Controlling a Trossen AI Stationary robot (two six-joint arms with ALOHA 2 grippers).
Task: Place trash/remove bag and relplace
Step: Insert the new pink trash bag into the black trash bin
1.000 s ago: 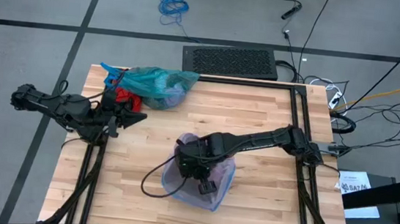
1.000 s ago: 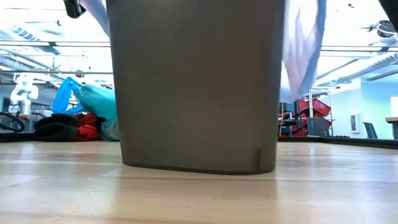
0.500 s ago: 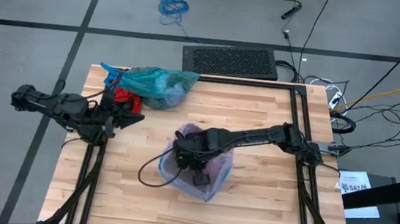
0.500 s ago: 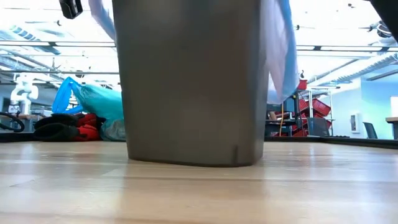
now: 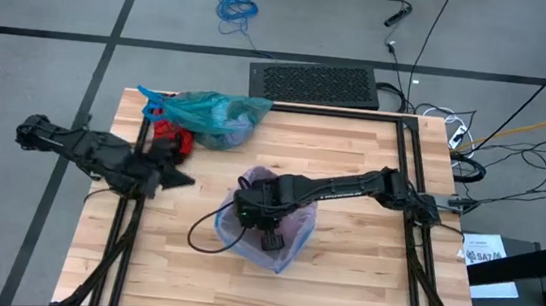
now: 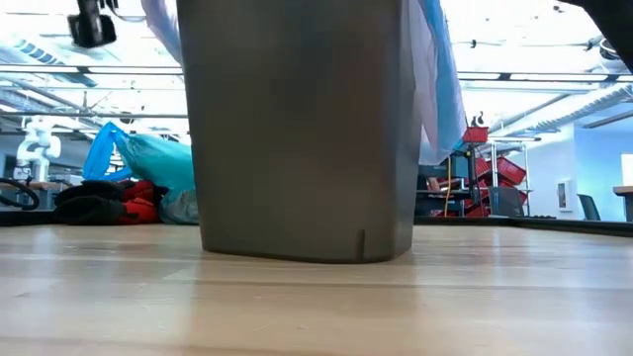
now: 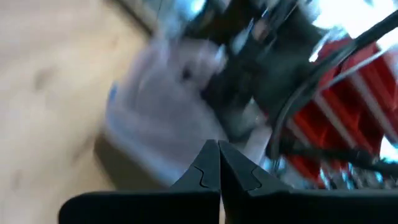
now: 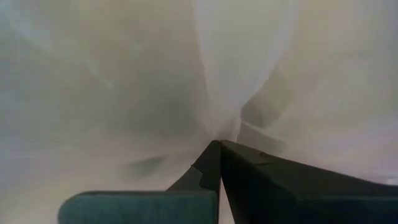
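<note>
The teal-green bag (image 5: 213,113) lies bunched on the table's far left part, beside red and dark things (image 5: 172,135); it also shows in the low view (image 6: 148,158). A grey bin (image 6: 297,129) stands mid-table, lined with a pale pink bag (image 5: 285,237). That bag's blue-edged rim (image 6: 441,89) hangs over the bin's outside. My right gripper (image 5: 270,241) reaches down into the bin, shut on this pale bag. My left gripper (image 5: 188,179) hovers shut and empty left of the bin. My right gripper pinches the pale pink bag's thin plastic (image 8: 217,134) between its two shut fingers, inside the bin. The fingers come from above, slanting steeply down. Folds of the plastic run together at the fingertips. The bag's rim stays draped over the bin's rim.
A black cable (image 5: 206,239) loops in the air from my right arm, left of the bin. Bare wood lies along the near edge and on the right side. Black frame rails (image 5: 409,156) run along the table's left and right edges.
My right gripper has gone toward the table's far edge and a little lower, staying shut on the pale bag. The bin has slid toward the far edge with it and turned somewhat. My left gripper has swung toward the near edge and tipped downward, staying shut.
</note>
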